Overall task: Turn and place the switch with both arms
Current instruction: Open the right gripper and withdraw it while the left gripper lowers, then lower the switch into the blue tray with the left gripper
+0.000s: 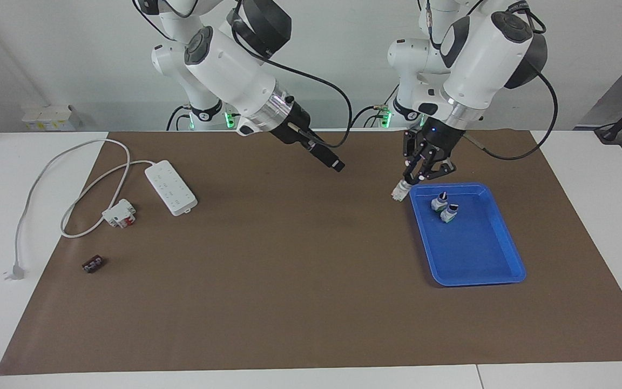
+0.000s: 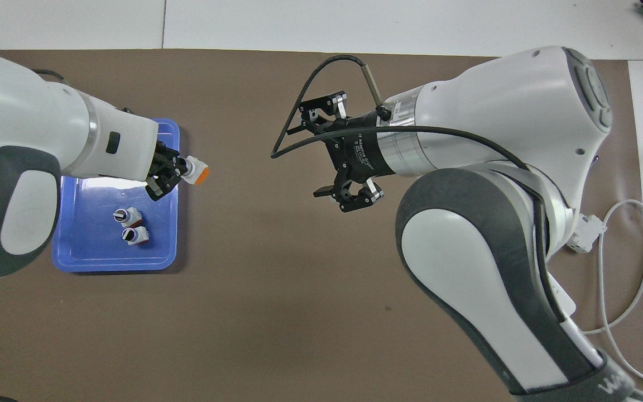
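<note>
While clamped on switch [image 2: 196, 170] at blue tray [image 1: 473, 270] rim, left gripper [image 2: 172, 170] raised; right gripper [image 2: 344, 151] empty over mat [image 1: 289, 270], fingers apart.

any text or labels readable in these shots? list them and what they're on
No text can be read with certainty.
Right end effector: white print on its black body, too small to read.
Right arm's base link: grey lettering cut off by the picture's edge, unreadable.
Power strip: no legible marking.
Switch in the left end effector: no marking visible.
</note>
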Robot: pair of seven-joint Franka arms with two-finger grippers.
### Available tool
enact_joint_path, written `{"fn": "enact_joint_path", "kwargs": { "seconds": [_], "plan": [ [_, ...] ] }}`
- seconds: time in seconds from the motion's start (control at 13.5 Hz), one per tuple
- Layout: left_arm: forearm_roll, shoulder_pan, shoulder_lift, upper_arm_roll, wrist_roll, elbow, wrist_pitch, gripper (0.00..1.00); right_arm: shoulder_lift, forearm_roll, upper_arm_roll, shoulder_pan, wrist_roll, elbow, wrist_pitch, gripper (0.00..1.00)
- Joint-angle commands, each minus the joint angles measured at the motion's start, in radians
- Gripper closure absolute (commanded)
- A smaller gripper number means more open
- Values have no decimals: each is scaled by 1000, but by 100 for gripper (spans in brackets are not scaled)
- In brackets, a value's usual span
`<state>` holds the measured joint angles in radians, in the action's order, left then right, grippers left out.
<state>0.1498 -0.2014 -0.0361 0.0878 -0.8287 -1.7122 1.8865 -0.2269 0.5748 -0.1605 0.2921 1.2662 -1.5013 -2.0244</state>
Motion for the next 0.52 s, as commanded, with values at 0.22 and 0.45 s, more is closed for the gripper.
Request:
{"fn": "enact_joint_path", "kwargs": {
  "seconds": [0.22, 0.45],
  "plan": [
    [-130, 137, 67, 6, -114, -289, 290, 100, 60, -413, -4, -94, -365, -70, 56, 0],
    [-131, 201, 24, 4, -124, -310, 341, 100, 90, -460, 86, -117, -649, -68, 90, 0]
  ]
}}
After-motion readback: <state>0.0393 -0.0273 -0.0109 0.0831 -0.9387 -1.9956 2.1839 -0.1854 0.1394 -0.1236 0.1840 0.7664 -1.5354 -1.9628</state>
